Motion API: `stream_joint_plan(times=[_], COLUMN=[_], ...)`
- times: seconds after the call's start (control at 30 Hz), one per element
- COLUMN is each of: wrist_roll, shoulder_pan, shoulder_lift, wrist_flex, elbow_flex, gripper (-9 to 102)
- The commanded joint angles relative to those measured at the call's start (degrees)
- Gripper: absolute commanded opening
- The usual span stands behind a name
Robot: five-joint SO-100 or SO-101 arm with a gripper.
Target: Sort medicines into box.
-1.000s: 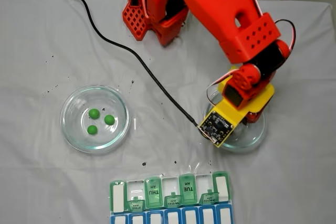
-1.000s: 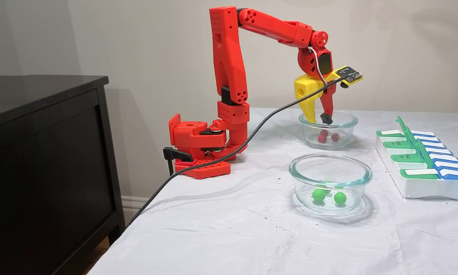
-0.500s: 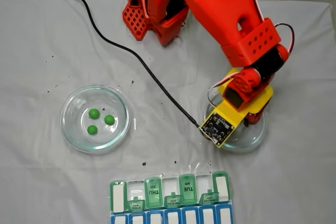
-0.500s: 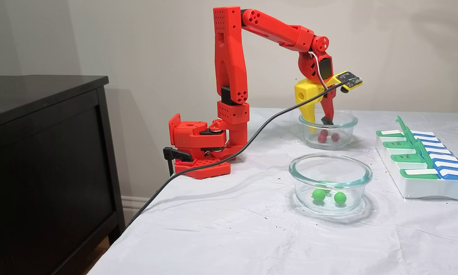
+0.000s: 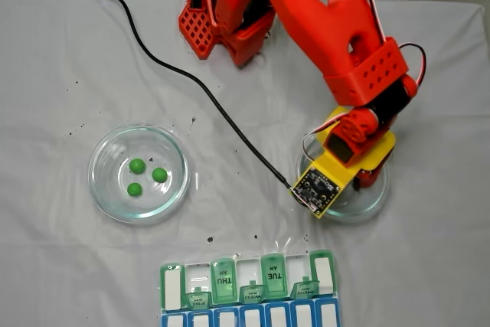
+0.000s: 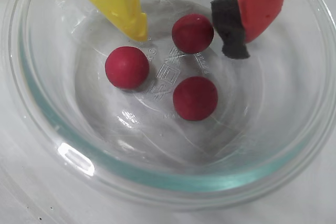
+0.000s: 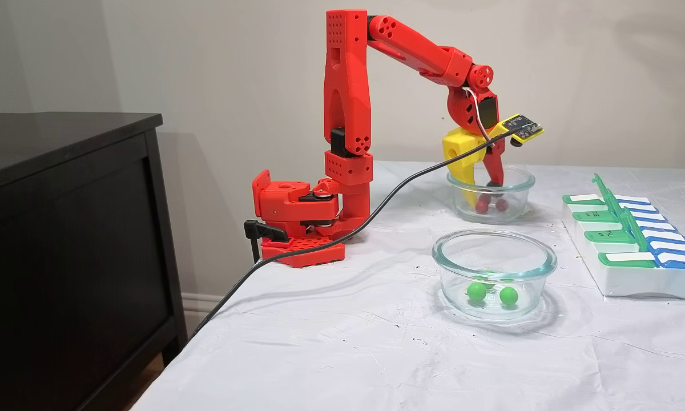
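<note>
Three dark red pills lie in a clear glass dish (image 6: 47, 124): one at the left (image 6: 126, 67), one at the top (image 6: 192, 33), one lower (image 6: 195, 98). My gripper (image 6: 186, 38) stands open inside the dish, its yellow finger (image 6: 123, 3) and red finger with a black pad (image 6: 231, 30) on either side of the top pill, not touching it. From the side, the gripper (image 7: 482, 191) reaches down into the far dish (image 7: 522, 180). Three green pills (image 5: 142, 176) sit in the other dish (image 5: 103, 151). The pill organizer (image 5: 249, 292) lies at the table's near edge with some green lids raised.
A black cable (image 5: 191, 86) runs across the white cloth to the yellow camera board (image 5: 315, 189) on the wrist. The arm's red base (image 7: 297, 217) is clamped at the table's back edge. A dark cabinet (image 7: 63, 240) stands beside the table.
The arm has lowered; the open gripper has sunk slightly deeper into the dish of red pills. Pills, dishes and organizer have not moved.
</note>
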Motion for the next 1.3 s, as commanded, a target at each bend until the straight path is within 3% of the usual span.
stream_joint_plan(times=[0.0, 0.27, 0.4, 0.97, 1.27], wrist_roll=[0.2, 0.0, -0.4, -3.0, 2.6], shoulder_pan=[-0.9, -1.8, -2.1, 3.9, 19.6], shoulder_lift=[0.5, -0.2, -0.4, 16.3, 13.0], wrist_flex=[0.4, 1.5, 2.0, 15.6, 5.6], elbow_flex=[-1.0, -1.0, -1.1, -14.8, -19.5], gripper=[16, 11, 0, 0, 0])
